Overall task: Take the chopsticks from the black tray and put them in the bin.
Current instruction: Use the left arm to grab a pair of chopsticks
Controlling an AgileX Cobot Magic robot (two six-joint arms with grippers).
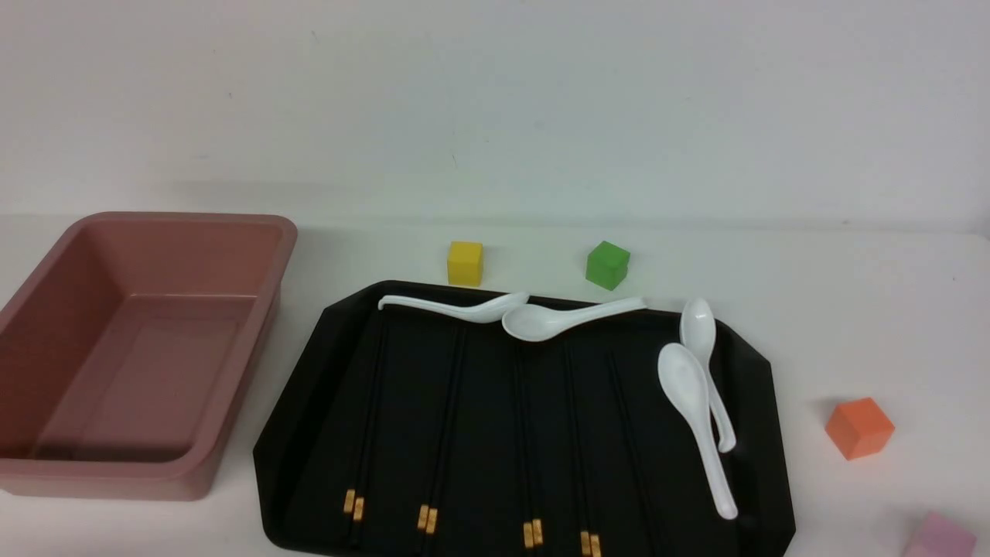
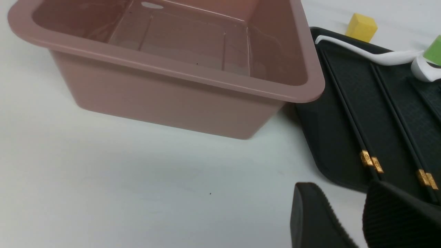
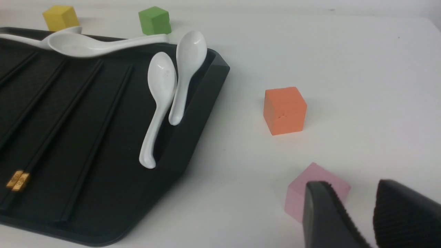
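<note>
Several pairs of black chopsticks [image 1: 427, 518] lie side by side in the black tray [image 1: 309, 418], gold bands toward the near rim. The pink bin [image 1: 155, 219] stands just left of the tray with nothing in it. Neither gripper shows in the front view. In the left wrist view my left gripper [image 2: 342, 187] is open and holds nothing. It hovers over the table by the tray's [image 2: 324, 137] near left corner, close to the first pair of chopsticks [image 2: 370, 161] and in front of the bin [image 2: 165, 100]. My right gripper [image 3: 353, 186] is open and holds nothing, right of the tray [image 3: 193, 124].
Several white spoons [image 1: 696, 418] lie along the tray's far and right sides. A yellow cube [image 1: 465, 263] and a green cube [image 1: 607, 265] sit behind the tray. An orange cube [image 1: 858, 427] and a pink cube [image 3: 299, 198] sit to its right, the pink one just beyond my right fingers.
</note>
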